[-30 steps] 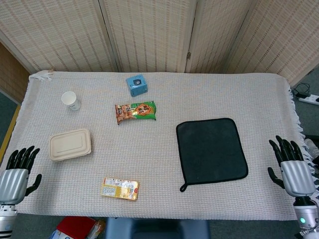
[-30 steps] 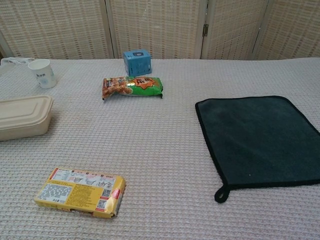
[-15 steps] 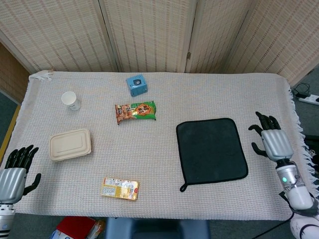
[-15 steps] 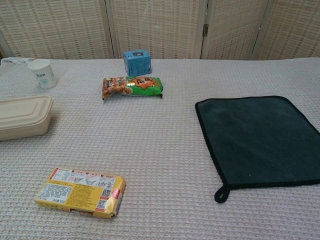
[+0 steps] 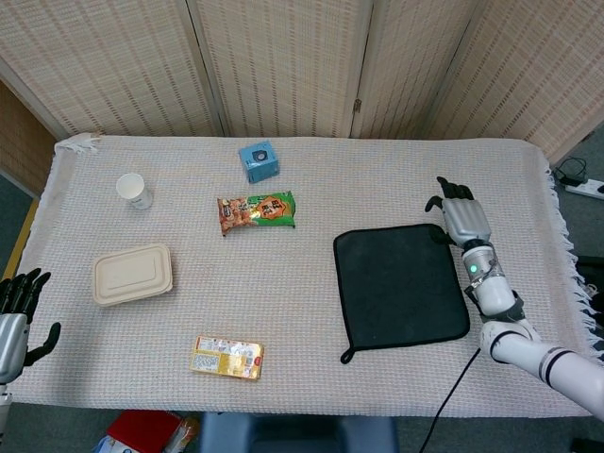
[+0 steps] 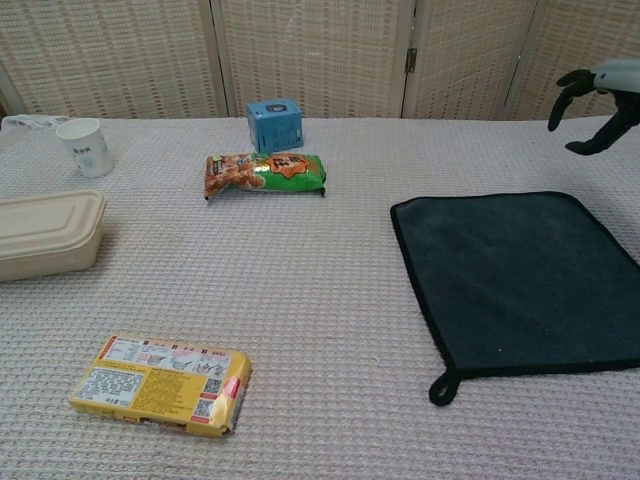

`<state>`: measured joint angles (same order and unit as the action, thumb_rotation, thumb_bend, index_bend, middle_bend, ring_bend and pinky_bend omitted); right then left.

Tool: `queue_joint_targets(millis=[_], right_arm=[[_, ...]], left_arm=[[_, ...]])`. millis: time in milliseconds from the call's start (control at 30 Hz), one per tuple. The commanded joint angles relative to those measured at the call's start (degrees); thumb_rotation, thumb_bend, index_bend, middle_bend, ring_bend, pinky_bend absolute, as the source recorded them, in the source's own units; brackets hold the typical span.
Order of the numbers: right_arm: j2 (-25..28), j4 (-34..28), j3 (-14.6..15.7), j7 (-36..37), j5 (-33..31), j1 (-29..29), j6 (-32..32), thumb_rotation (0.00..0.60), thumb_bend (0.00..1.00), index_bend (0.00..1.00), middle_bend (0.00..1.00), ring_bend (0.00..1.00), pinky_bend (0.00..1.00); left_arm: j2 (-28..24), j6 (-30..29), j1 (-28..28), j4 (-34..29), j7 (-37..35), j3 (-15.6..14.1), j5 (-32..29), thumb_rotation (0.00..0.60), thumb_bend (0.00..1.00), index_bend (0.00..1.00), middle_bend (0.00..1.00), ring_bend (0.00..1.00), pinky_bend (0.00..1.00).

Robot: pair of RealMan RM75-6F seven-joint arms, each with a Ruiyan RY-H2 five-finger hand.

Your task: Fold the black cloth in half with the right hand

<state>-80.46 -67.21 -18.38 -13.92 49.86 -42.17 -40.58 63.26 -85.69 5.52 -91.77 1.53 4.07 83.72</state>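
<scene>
A: Near edge first, what's there?

B: Yellow packet [image 6: 160,384] lying flat, front left. Left hand [image 5: 11,324] at the table's near-left corner, off the cloth cover, fingers spread, holding nothing.

A: Containers?

B: Beige lidded box [image 5: 133,274] left of centre, lid on, so contents can't be seen. Further back a white paper cup [image 5: 135,191] stands upright; its inside is probably empty, but the angle's too poor to be sure.

A: And the task item?

B: Black cloth [image 5: 400,287] lies flat and unfolded, right of centre, hanging loop at its near-left corner. Nothing sits on it.

A: Right hand?

B: Right hand [image 5: 460,216] hovers above the cloth's far-right corner, fingers apart and curved down, empty. The chest view shows it raised clear of the fabric.

A: Anything else further back?

B: Green-orange snack bag [image 6: 266,173] mid-table, then a blue box [image 6: 274,124] behind it, near the wicker screen [image 5: 283,66]. Both well apart from the cloth.
</scene>
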Motion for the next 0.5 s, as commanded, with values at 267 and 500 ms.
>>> queue_joint_targets(millis=[267, 500], right_arm=[[-10.57, 15.94, 1.86, -0.67, -0.52, -8.61, 8.14, 0.6, 0.44, 0.47, 0.03, 0.0, 0.0], [-14.46, 23.31, 4.15, -3.63, -1.32, -11.95, 12.21, 0.6, 0.44, 0.47, 0.03, 0.0, 0.0]], left_arm=[[0.16, -2.06, -0.96, -0.71, 1.63, 1.15, -1.7, 0.6, 0.49, 0.06, 0.08, 0.0, 0.0], [0.07, -1.58, -0.85, -0.52, 1.04, 1.16, -1.73, 0.6, 0.5, 0.06, 0.08, 0.0, 0.0]])
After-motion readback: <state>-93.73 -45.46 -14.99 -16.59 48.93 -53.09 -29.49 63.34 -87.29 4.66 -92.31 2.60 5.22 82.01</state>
